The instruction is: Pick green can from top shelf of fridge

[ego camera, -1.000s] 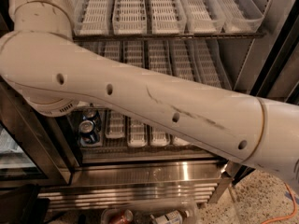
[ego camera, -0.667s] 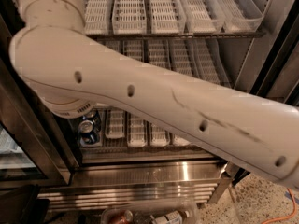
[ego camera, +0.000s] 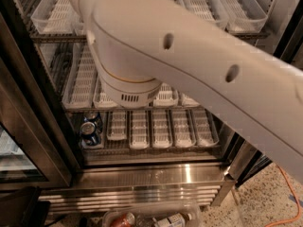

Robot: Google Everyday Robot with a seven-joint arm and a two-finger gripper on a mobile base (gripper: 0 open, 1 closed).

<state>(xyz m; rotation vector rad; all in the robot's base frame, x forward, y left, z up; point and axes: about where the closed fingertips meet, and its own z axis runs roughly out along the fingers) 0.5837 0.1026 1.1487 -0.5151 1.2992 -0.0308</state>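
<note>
Your arm (ego camera: 199, 56) crosses the open fridge (ego camera: 151, 176) up-left over the top shelf (ego camera: 49, 15); pincer out of view past the top edge, state unknowable; green can hidden from you.

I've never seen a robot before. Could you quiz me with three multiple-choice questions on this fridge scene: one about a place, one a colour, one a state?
1. Where do the dark blue cans sit?
A) highest rack
B) lowest rack, left end
C) floor

2. What colour is the cable on the floor?
A) orange
B) green
C) white

3. The gripper with its jaws is:
A) clamped on a can
B) resting on the floor
C) out of view

Answers:
1. B, they stand at that rack's left end.
2. A, it runs orange across the speckled floor.
3. C, the arm leaves the picture at top left, so no gripper shows.
</note>
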